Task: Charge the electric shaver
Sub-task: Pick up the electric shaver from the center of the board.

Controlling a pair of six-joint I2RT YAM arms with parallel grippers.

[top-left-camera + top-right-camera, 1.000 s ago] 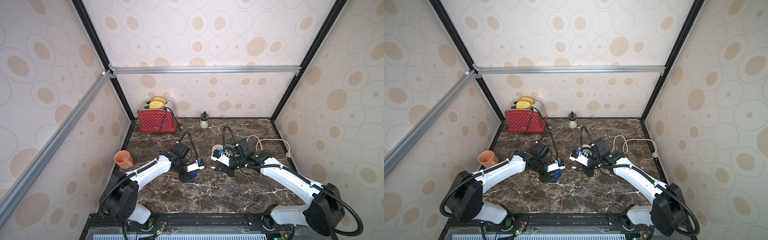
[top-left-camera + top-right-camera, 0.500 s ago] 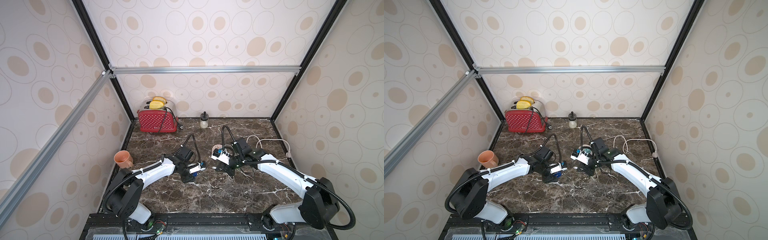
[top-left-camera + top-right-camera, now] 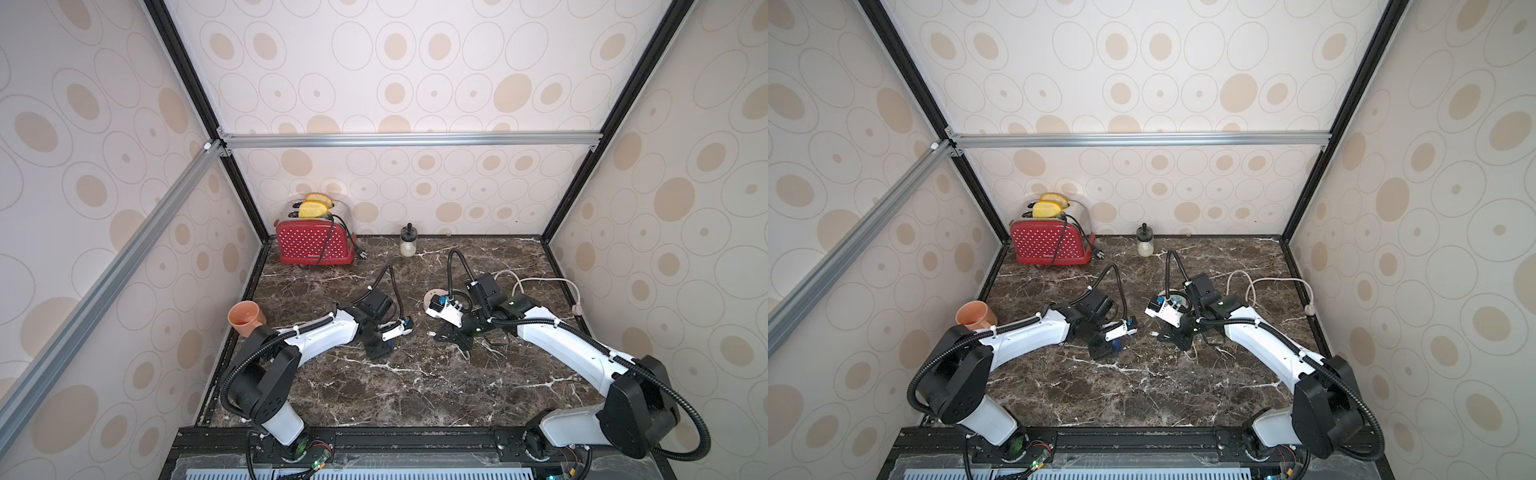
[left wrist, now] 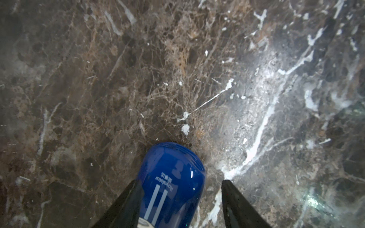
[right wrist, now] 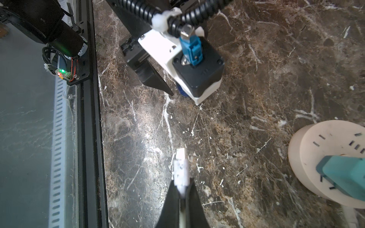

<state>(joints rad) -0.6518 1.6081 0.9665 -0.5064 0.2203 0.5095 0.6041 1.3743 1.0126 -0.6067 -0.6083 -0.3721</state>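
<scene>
I have the left gripper (image 4: 180,180) set low around the shaver (image 4: 170,165), near the middle of the marble table (image 4: 98,79). One black finger touches its side and the other stands clear with a gap. So the jaws are spread and only bracket it, I'd guess to steady it for plugging in. The shaver is a glossy deep-blue shell, rounded at the end, with two pale stripes and small white lettering. I expect that slick curve would slip easily under a pinch. My right gripper (image 5: 182,184) is clamped tight on the white plug (image 5: 180,167), whose flat tip sticks forward so I can aim it at the shaver's port, which I cannot see. Well apart from the plug sits the round, matte pinkish power strip (image 5: 316,156), with a teal adapter (image 5: 345,173) seated in it.
</scene>
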